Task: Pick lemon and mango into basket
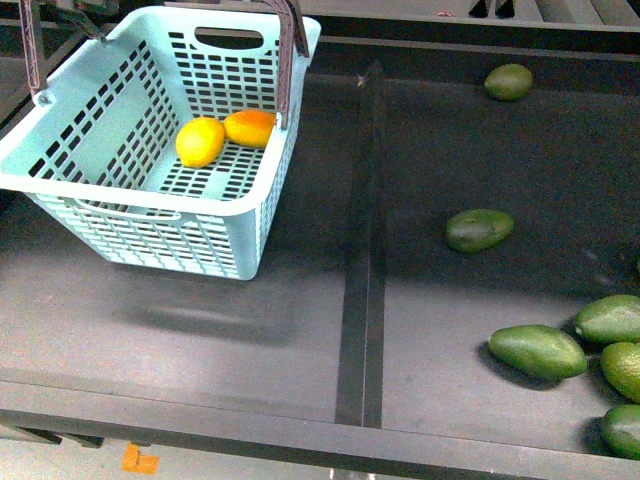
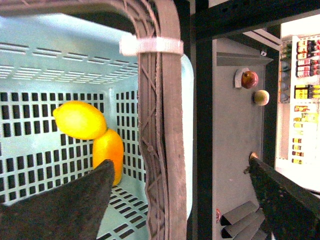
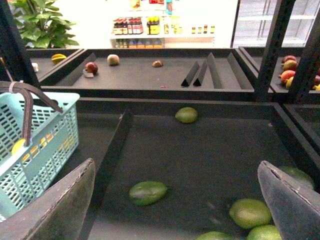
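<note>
The light teal basket (image 1: 150,215) sits on the left part of the dark worktop (image 1: 200,320), left of a black divider strip (image 1: 360,300). Inside it, on the slotted floor near the far right corner, the lemon (image 1: 200,141) and the mango (image 1: 250,127) lie touching each other, the mango just behind and to the right of the lemon. In the left wrist view, the brown handle (image 2: 160,125) of the basket passes between the two pads of the left tool (image 2: 185,200), which stand wide apart and do not touch it. The right tool (image 3: 175,200) is also spread apart with nothing between its pads. Right of the divider, several dark green fruits (image 1: 537,351) lie scattered on the worktop, well apart from the basket.
</note>
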